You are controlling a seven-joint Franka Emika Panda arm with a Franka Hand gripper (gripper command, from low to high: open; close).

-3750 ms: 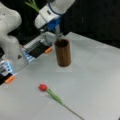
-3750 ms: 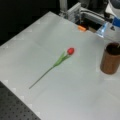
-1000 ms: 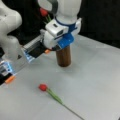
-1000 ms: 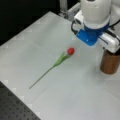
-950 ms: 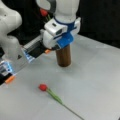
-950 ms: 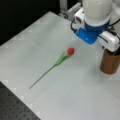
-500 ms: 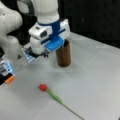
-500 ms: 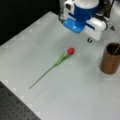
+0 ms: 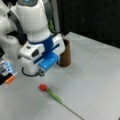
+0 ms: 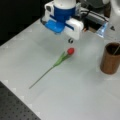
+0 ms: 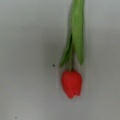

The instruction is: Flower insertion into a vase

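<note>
Red tulip lying flat, arm above it

A red-headed flower with green stem (image 9: 53, 96) lies on the grey table (image 10: 82, 92); the white-and-blue gripper (image 9: 41, 73) hangs just above its bloom, jaws open. Behind stands the dark brown cylindrical vase (image 10: 110, 61), partly hidden by the arm in a front view (image 9: 65, 53).

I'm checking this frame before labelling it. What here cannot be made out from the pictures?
- Gripper: in a front view the open fingers show below the arm's white and blue wrist housing; the wrist view shows none.
- Vase: its near side is hidden behind the housing in a front view.
- Vase contents: a thin line crosses the mouth in a front view; too blurred to identify.
- Tulip stem: its end is cut off by the wrist view's top edge.
</note>
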